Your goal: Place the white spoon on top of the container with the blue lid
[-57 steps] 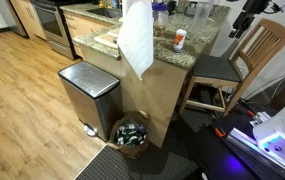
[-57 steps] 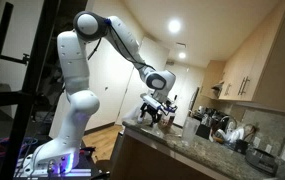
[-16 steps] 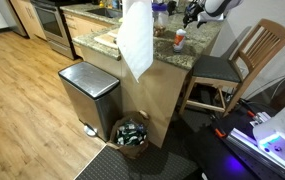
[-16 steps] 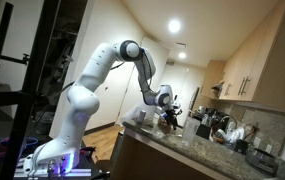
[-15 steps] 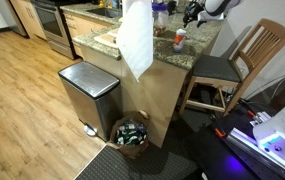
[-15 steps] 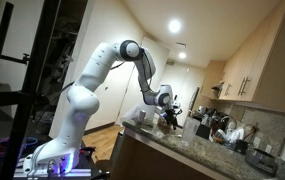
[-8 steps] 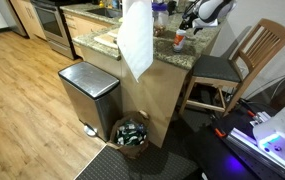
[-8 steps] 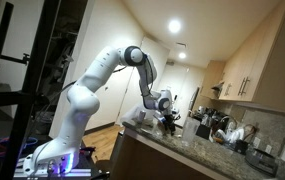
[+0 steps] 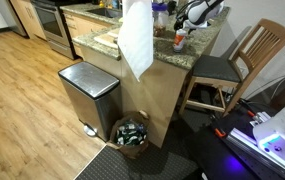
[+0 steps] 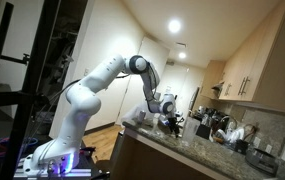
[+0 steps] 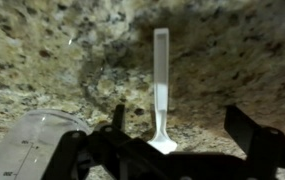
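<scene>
The white spoon point(image 11: 161, 80) lies flat on the speckled granite counter, bowl end toward the camera in the wrist view. My gripper point(image 11: 182, 130) is open, hovering low over it with a dark finger on each side of the bowl end, touching nothing. In both exterior views the gripper point(image 9: 186, 20) point(image 10: 170, 118) reaches down to the counter top. A small container with a dark blue top point(image 9: 159, 10) stands at the back of the counter, left of the gripper. The spoon is too small to see in the exterior views.
A white bottle with an orange label point(image 9: 179, 40) stands on the counter near the gripper. A clear plastic object point(image 11: 32, 145) lies beside the spoon. A white towel point(image 9: 135, 40) hangs off the counter. A steel bin point(image 9: 87, 95) and a wooden chair point(image 9: 252, 55) stand below.
The arm has swung in from the side over the counter and lowered, bringing the gripper down toward the counter top near the orange-labelled bottle.
</scene>
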